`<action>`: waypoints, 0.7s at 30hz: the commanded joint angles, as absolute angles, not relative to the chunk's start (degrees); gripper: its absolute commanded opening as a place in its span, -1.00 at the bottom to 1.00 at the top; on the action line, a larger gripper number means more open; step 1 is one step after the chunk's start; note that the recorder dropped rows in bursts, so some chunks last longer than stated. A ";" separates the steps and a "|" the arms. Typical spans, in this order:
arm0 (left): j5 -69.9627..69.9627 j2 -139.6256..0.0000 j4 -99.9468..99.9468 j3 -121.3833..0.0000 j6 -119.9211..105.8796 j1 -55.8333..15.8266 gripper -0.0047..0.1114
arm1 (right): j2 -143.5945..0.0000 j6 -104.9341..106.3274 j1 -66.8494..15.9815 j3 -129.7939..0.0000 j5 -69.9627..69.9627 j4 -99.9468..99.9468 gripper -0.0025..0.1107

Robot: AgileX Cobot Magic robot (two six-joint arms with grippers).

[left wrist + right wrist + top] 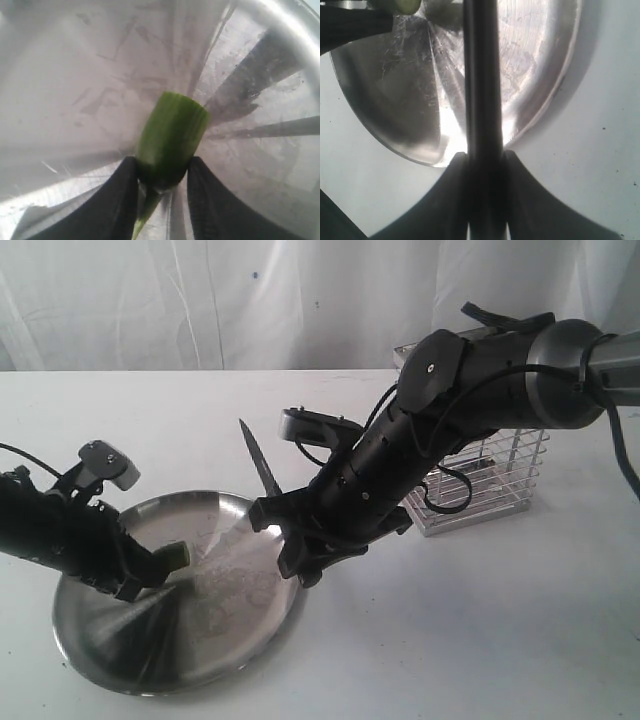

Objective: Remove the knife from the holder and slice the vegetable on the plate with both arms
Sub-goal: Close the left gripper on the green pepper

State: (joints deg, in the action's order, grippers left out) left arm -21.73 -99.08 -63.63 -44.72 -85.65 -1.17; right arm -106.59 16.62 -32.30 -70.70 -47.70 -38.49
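Left gripper [162, 172] around blunt-ended glossy green vegetable [172, 130]

Bright, even light washed the white worktop [480, 640]; glare streaked the plate [200, 635] beneath the left gripper [162, 169], whose close-up view was soft.

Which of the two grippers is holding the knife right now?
The right gripper: its fingers clamp the knife, blade pointing up by the plate rim. The left gripper instead pinches the green vegetable over the plate.
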 commanded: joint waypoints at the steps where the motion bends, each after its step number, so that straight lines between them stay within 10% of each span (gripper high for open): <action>1: -21.83 -98.59 -59.14 -44.74 -76.79 -3.18 -0.92 | -105.86 16.39 -32.29 -70.54 -47.87 -38.59 -0.96; 10: -21.59 -98.59 -58.36 -44.74 -78.24 -4.10 -0.88 | -105.86 16.39 -33.79 -70.54 -48.31 -38.35 -0.96; 21: -23.62 -98.59 -58.36 -44.74 -77.82 -4.10 -0.02 | -105.86 16.39 -33.79 -70.54 -48.85 -38.35 -0.96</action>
State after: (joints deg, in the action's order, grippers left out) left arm -21.42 -99.08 -58.01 -44.72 -78.23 -3.89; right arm -106.59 16.49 -33.69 -70.70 -48.67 -38.38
